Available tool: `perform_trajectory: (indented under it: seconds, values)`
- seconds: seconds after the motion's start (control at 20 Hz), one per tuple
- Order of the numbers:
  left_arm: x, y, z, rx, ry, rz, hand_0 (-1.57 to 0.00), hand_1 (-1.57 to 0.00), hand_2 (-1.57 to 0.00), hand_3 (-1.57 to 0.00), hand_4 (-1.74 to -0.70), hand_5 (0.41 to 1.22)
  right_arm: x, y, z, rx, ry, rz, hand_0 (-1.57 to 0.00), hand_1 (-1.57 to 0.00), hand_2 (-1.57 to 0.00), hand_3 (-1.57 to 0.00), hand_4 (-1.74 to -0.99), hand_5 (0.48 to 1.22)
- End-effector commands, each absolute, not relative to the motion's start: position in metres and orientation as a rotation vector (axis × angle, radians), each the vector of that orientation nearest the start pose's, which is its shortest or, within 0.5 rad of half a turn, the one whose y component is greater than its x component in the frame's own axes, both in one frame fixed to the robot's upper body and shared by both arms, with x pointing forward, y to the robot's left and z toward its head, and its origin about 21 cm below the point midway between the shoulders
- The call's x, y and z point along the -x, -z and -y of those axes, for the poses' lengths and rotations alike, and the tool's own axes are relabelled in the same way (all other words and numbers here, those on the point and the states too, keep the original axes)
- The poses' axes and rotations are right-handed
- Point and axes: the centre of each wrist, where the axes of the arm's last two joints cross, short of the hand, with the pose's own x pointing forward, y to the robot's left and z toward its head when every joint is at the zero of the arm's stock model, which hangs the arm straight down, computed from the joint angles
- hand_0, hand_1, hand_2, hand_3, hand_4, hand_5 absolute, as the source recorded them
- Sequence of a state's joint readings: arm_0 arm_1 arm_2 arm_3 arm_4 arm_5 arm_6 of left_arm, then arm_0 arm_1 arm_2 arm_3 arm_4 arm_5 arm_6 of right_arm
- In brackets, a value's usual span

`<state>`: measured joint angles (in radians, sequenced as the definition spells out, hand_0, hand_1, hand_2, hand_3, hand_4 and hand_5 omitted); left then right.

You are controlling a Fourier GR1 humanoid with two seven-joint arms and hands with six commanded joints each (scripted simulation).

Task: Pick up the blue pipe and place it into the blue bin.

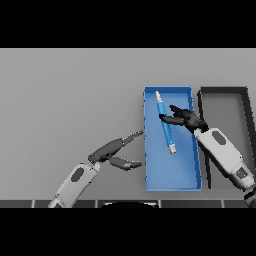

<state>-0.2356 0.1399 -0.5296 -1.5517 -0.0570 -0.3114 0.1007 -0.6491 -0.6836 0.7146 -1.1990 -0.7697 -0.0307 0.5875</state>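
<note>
A blue pipe (165, 126) with pale ends lies lengthwise inside the blue bin (171, 181), running from the bin's far left down toward its middle. My right hand (183, 118) reaches over the bin from the right, its fingers spread and straight, the fingertips at the pipe's upper half without curling round it. My left hand (119, 150) hovers over the table just left of the bin, fingers extended toward the bin's left wall and thumb apart, holding nothing.
A dark grey bin (223, 91) stands directly right of the blue one, under my right forearm. Bare grey table stretches to the left and the far side.
</note>
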Motion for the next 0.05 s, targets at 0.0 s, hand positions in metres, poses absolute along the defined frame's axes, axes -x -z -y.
perform_trajectory:
  seconds: [0.0]
  values:
    - [-0.2594, -0.0309, -0.116, 0.446, 0.962, 1.484, 0.0, 0.0, 0.0, 0.0, -0.92, 0.468, -0.3563, -0.0776, 0.2395, -0.026, -0.545, 0.828, -0.01, -0.01, -0.01, -0.01, -1.129, 0.677]
